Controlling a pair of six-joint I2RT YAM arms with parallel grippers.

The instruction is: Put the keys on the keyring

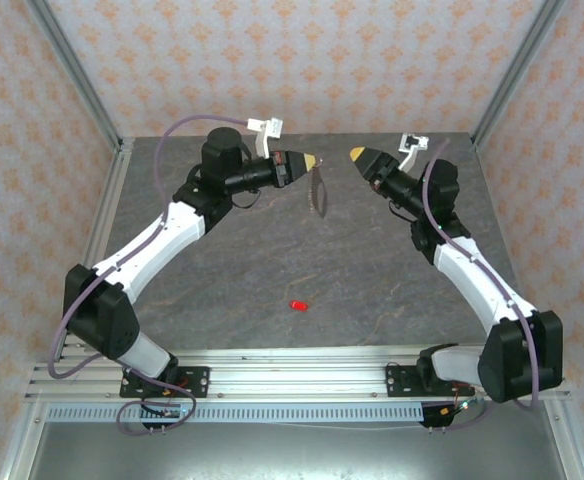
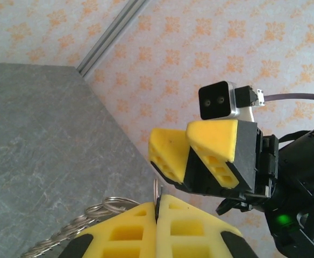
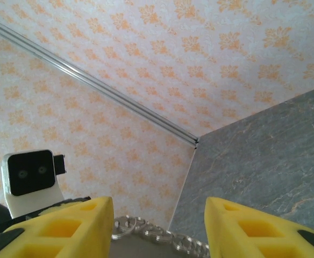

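**Keyring clamped in left gripper; key lying loose on table**

The keyring (image 1: 319, 192) hangs in the air below the tip of the left gripper (image 1: 310, 160), over the far half of the table (image 1: 222, 250). From above it reads as a thin dark oval; its fringe is too fine to make out there.

In the left wrist view, the yellow pads are pressed together on a thin metal edge of the ring. Small linked rings trail off to the left and are cut off by the bottom of the frame.

The key (image 1: 298, 305) is a tiny red piece lying on the table, well apart from both grippers, nearer the arm bases. Its shape cannot be resolved.

The right gripper (image 1: 357, 153) faces the left one, just beside the ring. Its fingers (image 3: 65, 228) stand apart, with nothing between them. Part of the ring chain shows beyond the gap, its lower part cut off.
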